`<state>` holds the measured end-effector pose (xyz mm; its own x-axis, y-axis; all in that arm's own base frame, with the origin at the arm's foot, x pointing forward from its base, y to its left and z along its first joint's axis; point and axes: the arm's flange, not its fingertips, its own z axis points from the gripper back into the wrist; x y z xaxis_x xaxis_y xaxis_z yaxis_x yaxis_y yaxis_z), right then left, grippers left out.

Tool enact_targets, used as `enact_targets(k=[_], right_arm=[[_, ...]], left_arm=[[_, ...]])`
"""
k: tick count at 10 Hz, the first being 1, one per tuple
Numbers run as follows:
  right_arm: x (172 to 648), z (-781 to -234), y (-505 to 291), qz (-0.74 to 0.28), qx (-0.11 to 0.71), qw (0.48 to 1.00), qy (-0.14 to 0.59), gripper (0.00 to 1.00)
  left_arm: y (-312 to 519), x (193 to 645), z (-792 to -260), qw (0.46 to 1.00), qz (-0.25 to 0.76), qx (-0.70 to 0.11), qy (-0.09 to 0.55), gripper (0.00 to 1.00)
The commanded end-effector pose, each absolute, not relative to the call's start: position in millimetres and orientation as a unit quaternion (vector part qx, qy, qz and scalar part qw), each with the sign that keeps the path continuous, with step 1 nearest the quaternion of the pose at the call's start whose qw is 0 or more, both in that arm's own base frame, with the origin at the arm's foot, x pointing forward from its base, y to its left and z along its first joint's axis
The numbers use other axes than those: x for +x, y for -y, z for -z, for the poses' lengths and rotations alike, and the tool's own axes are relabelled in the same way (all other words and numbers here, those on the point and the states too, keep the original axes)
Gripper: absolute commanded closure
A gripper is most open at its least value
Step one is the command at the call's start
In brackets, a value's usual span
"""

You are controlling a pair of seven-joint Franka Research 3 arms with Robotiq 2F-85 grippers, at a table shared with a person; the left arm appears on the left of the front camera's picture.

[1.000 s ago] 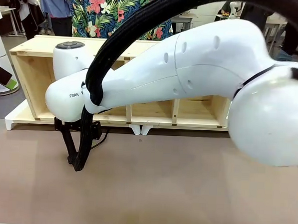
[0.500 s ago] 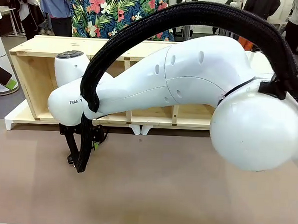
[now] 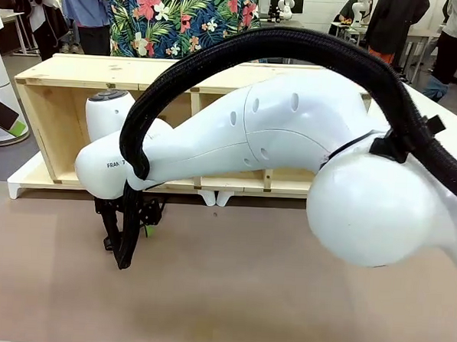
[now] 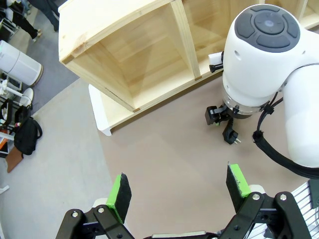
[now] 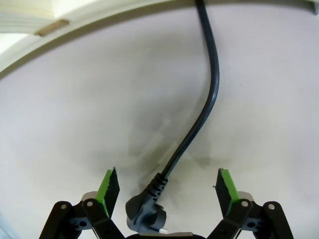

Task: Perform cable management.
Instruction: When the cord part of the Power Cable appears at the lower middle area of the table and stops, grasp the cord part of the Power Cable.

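The table (image 3: 283,296) is a broad, matte brown sheet, smooth and bare of glare; at its far edge stands a wooden shelf unit (image 3: 56,93) of pale, raw-looking boards split into open compartments. The right arm (image 3: 276,135), glossy white and rounded, reaches across to the robot's left side and points its wrist down just in front of that shelf.

The cable (image 5: 212,84) lies flat on the table there, a thin round black cord with a dull rubbery skin, bending in a gentle curve away toward the shelf's base; where it ends up is probably under or behind the shelf, though the wrist view cuts it off. Its plug (image 5: 144,211) is a hard moulded angled block with a ribbed strain relief.

The right gripper (image 5: 168,185) hangs over the plug with jaws wide apart, its green pads (image 5: 110,185) clear of it on either side; the left gripper (image 4: 178,186) is likewise spread and empty, high above the table.

The cord should be light, limp and a little springy; the rigid plug body is the surest hold, as the cord itself would probably roll or slip between flat pads.
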<state>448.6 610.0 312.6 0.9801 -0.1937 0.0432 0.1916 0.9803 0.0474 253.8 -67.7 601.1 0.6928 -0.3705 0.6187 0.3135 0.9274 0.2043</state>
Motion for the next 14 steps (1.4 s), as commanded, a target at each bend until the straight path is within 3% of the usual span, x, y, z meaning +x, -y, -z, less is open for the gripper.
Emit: enact_targets(k=[1, 2, 6, 7, 14], right_arm=[[456.3, -315.1, -627.1, 0.114, 0.009, 0.993, 0.033, 0.0], [455.5, -315.6, -626.5, 0.117, 0.007, 0.992, 0.04, 0.0], [452.6, -314.7, -628.1, 0.117, 0.002, 0.993, 0.029, 0.39], [452.1, -315.1, -628.3, 0.127, -0.001, 0.992, 0.025, 0.43], [449.1, -315.9, -636.0, 0.141, 0.009, 0.99, 0.001, 0.43]], left_arm=[[67.1, 253.9, -602.0, 0.917, 0.191, 0.043, 0.347, 0.0], [67.1, 253.9, -602.0, 0.917, 0.191, 0.043, 0.347, 0.0], [67.1, 253.9, -602.0, 0.917, 0.191, 0.043, 0.347, 0.0], [67.1, 253.9, -602.0, 0.917, 0.191, 0.043, 0.347, 0.0], [67.1, 253.9, -602.0, 0.917, 0.191, 0.043, 0.347, 0.0]])
